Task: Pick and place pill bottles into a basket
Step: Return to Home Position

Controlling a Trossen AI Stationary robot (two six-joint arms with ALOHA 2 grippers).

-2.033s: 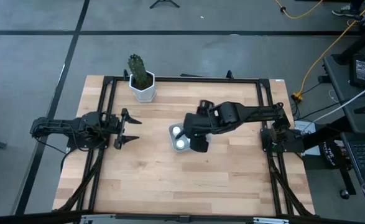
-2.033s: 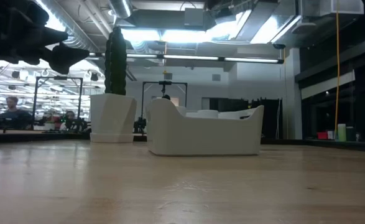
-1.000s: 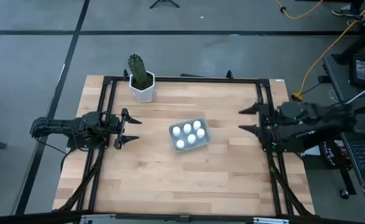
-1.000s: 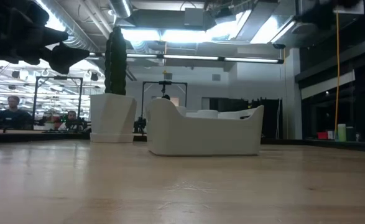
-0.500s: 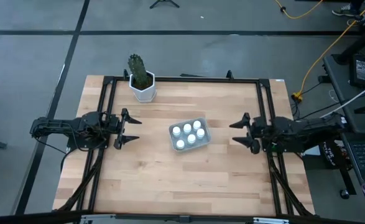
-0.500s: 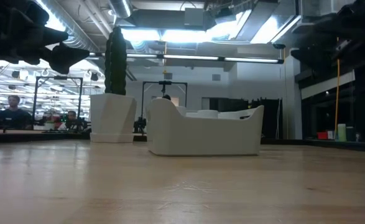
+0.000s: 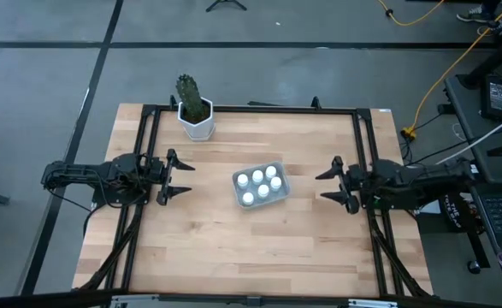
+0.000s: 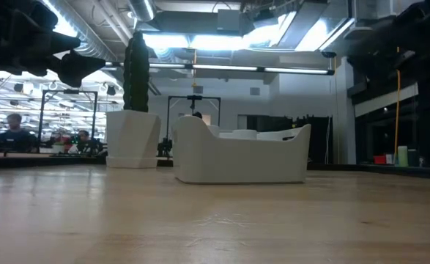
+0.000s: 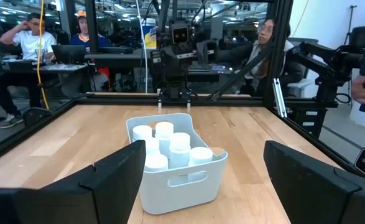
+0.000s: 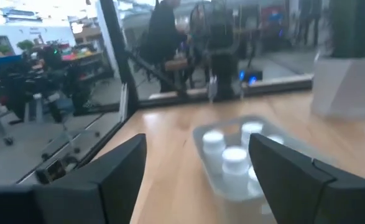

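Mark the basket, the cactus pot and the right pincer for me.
basket (image 9: 173, 194), left wrist view, on its near wall.
pot (image 8: 132, 141), low view, on its white side wall.
right pincer (image 7: 321, 186), high view, midway between its open fingertips.

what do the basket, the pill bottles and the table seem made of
Basket: probably moulded plastic, pale blue-grey, smooth matte walls, rounded corners, a handle slot. Pill bottles: likely plastic too, plain white with smooth caps. Table: wood, light planks with visible grain and joints, perhaps sealed, as it shows a faint sheen.
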